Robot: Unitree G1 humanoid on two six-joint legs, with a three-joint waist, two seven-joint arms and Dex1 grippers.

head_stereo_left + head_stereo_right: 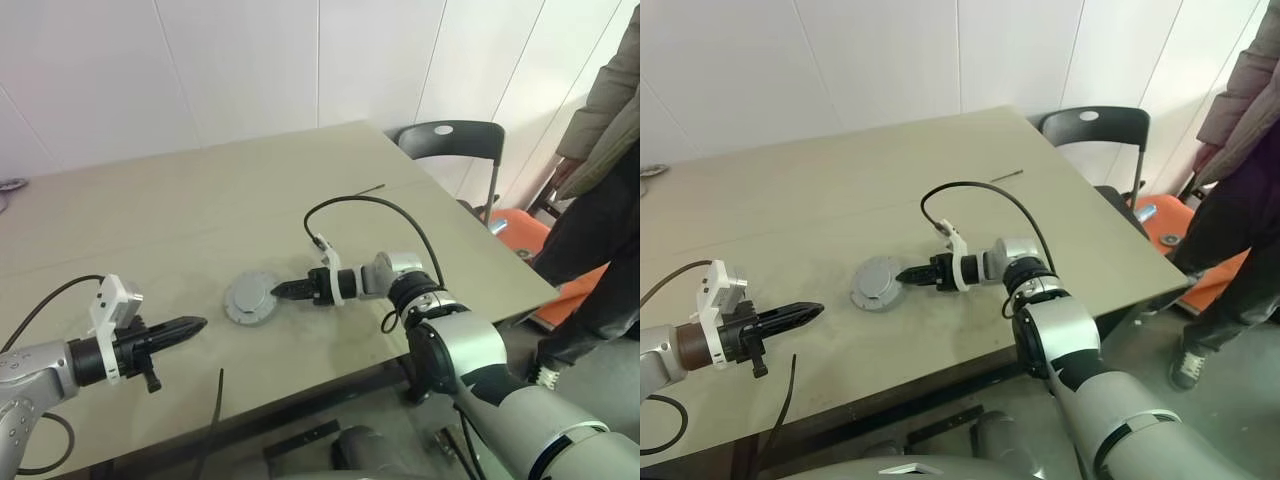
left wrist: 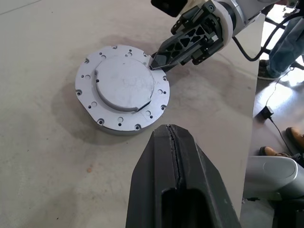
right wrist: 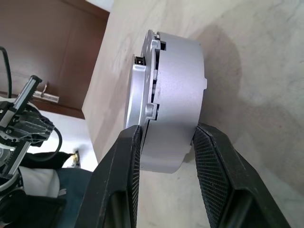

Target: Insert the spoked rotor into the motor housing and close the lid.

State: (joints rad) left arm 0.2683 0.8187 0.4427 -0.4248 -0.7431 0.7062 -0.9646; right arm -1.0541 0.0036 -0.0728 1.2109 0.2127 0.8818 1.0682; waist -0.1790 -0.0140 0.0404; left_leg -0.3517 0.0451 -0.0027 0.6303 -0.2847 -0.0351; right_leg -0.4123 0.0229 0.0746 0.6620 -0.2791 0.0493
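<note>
The motor housing [image 2: 118, 129] is a round grey metal shell standing on the table, a little left of centre. The flat grey lid [image 2: 123, 80] lies on top of it and covers its inside, so the spoked rotor is hidden. My right gripper [image 1: 280, 291] reaches in from the right and is shut on the housing's right rim. One of its fingers [image 3: 126, 156] presses on the lid's flange [image 3: 140, 90] and the other sits under the housing wall [image 3: 178, 76]. My left gripper [image 1: 195, 325] hangs shut and empty over the table's front left, pointing toward the housing.
A black chair [image 1: 455, 140] stands past the table's far right corner. A person [image 1: 600, 200] stands to the right beside an orange object [image 1: 530, 235]. A black cable [image 1: 370, 205] loops from my right wrist. The table's right edge [image 1: 540, 290] is close.
</note>
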